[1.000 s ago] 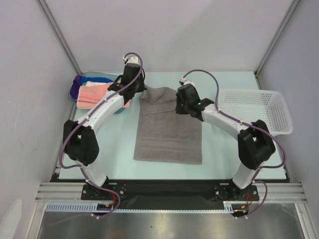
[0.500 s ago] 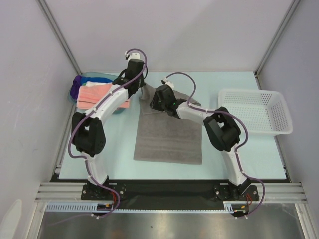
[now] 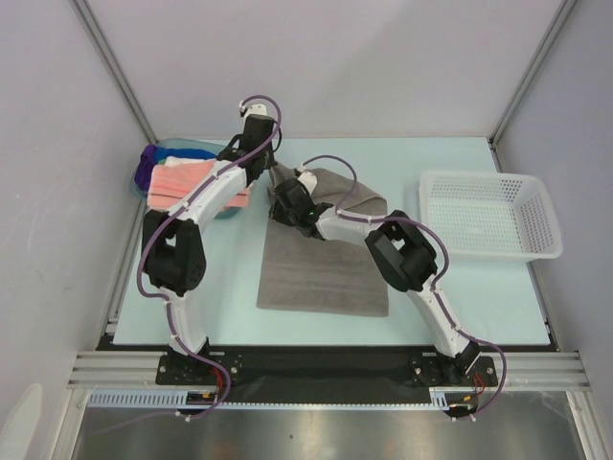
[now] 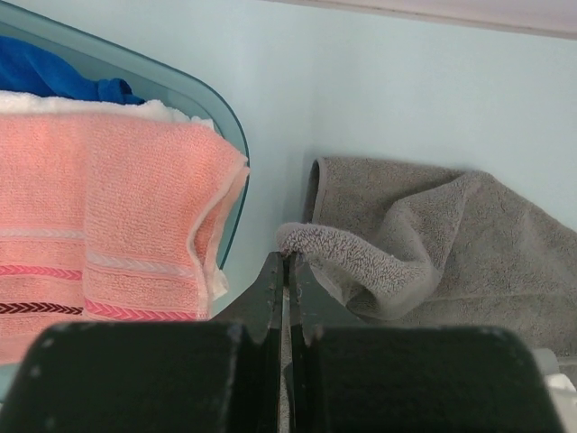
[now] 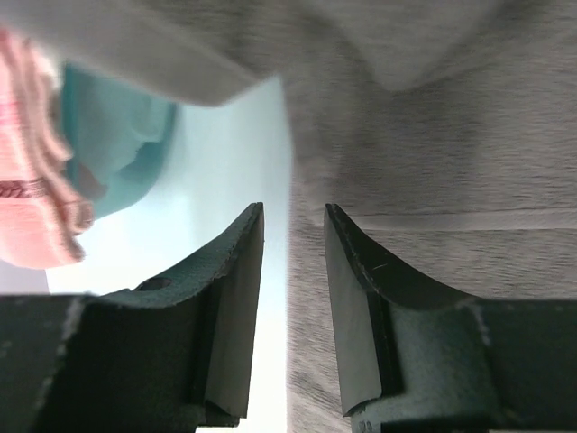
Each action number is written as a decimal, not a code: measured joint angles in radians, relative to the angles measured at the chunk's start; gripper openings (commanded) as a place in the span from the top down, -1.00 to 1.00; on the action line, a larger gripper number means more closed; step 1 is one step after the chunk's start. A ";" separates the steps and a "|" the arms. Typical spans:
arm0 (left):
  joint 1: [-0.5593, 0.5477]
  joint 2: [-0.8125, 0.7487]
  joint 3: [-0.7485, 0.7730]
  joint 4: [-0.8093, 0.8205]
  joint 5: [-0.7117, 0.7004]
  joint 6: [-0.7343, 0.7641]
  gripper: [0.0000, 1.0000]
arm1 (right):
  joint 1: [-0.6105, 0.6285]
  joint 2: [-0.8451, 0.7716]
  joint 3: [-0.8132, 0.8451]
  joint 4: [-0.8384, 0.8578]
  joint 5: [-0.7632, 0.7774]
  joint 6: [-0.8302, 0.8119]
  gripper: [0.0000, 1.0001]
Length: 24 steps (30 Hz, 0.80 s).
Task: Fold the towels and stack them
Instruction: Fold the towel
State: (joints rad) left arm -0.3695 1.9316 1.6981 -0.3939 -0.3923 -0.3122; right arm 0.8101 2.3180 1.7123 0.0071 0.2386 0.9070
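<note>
A grey towel [image 3: 326,264] lies spread in the middle of the table, its far edge bunched and folded over. My left gripper [image 3: 265,172] is shut, with the towel's far-left corner pinched at its tips [image 4: 288,257]; the lifted corner curls up from the grey towel [image 4: 433,234]. My right gripper [image 3: 284,204] is open just beside it, low over the towel's left edge. In the right wrist view its fingers [image 5: 239,298] straddle that edge of the grey towel [image 5: 433,162], one over cloth, one over bare table.
A translucent blue tub [image 3: 153,171] at the far left holds folded towels: salmon pink [image 3: 187,182] on top, white, blue and purple below. Its rim [image 4: 212,104] is close to the left fingers. A white mesh basket [image 3: 493,216] stands at the right.
My right arm has swung left across the far part of the towel, from its far-right side to the far-left corner. The left gripper has barely moved.
</note>
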 measured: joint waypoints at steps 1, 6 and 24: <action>0.001 0.002 0.000 -0.003 0.003 0.000 0.99 | 0.009 0.006 0.016 -0.007 0.017 -0.006 0.22; 0.001 0.004 0.000 -0.011 0.005 0.000 0.99 | 0.047 0.030 0.100 -0.077 0.108 -0.062 0.21; 0.013 0.008 0.019 -0.015 0.042 0.000 0.99 | 0.076 0.172 0.340 -0.344 0.310 -0.303 0.19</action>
State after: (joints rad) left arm -0.3569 1.9396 1.7176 -0.4091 -0.3500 -0.3126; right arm 0.8860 2.4897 2.0518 -0.3374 0.5488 0.6041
